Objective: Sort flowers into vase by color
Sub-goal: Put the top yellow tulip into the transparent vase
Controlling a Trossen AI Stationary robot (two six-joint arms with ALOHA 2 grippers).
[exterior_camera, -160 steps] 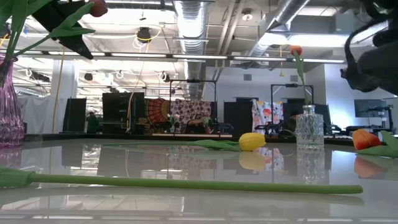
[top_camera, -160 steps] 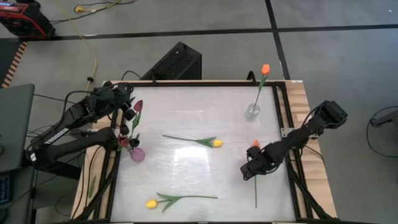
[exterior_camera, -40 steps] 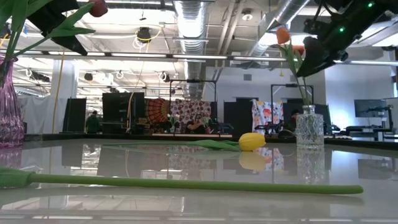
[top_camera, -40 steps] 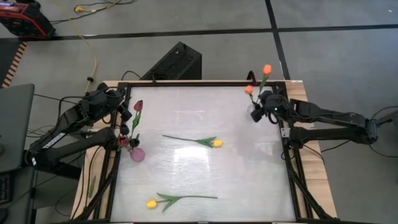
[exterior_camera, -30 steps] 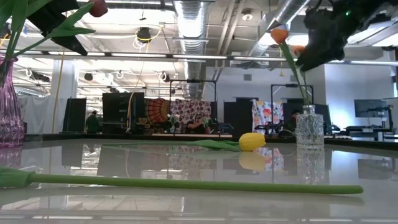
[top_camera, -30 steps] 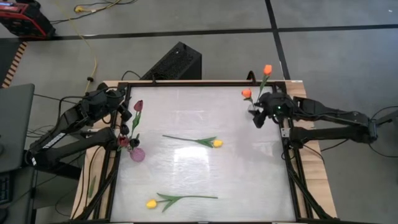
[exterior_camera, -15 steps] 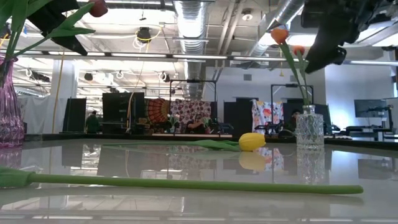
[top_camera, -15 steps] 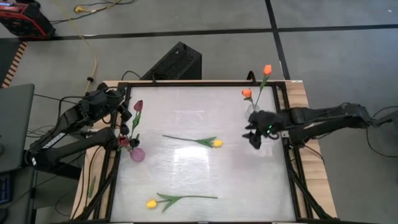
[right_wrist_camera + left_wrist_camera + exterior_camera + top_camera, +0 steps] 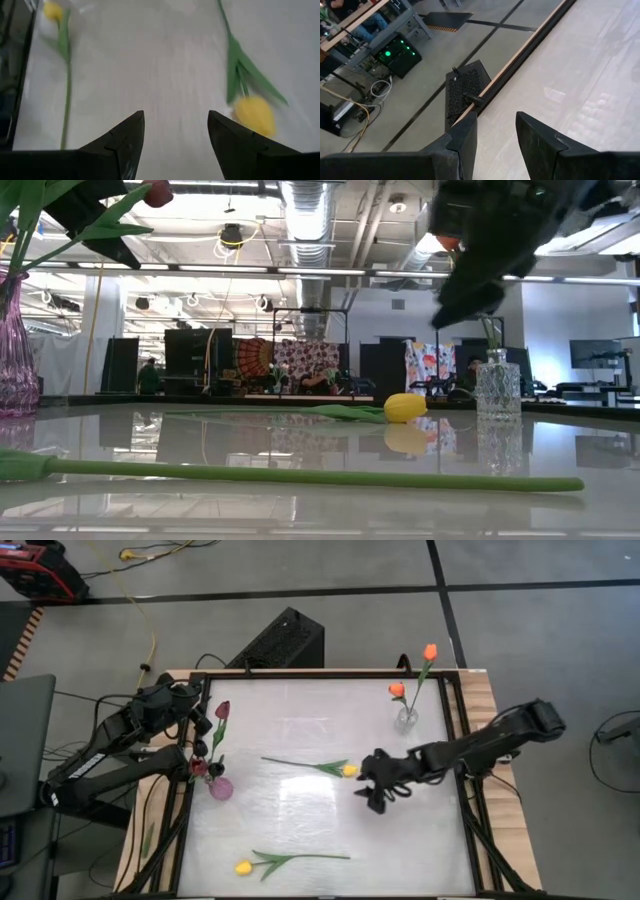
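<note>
Table stock, mid-sort: my right gripper (image 9: 372,790) hung over the table's middle, fingers spread wide and empty.

A yellow tulip (image 9: 349,770) lay just beside that gripper, stem running toward the left arm; in the right wrist view its head (image 9: 255,115) sat close past one fingertip. A second yellow tulip (image 9: 243,867) lay near the front edge, well apart. Two orange tulips (image 9: 397,690) stood in the clear glass vase (image 9: 406,720) at the far right corner. A maroon tulip (image 9: 222,710) stood in the purple vase (image 9: 220,787) by the left edge. My left gripper (image 9: 495,142) waited above that edge, fingers parted, holding nothing. The table (image 9: 310,820) lay bare between gripper and nearest tulip.
</note>
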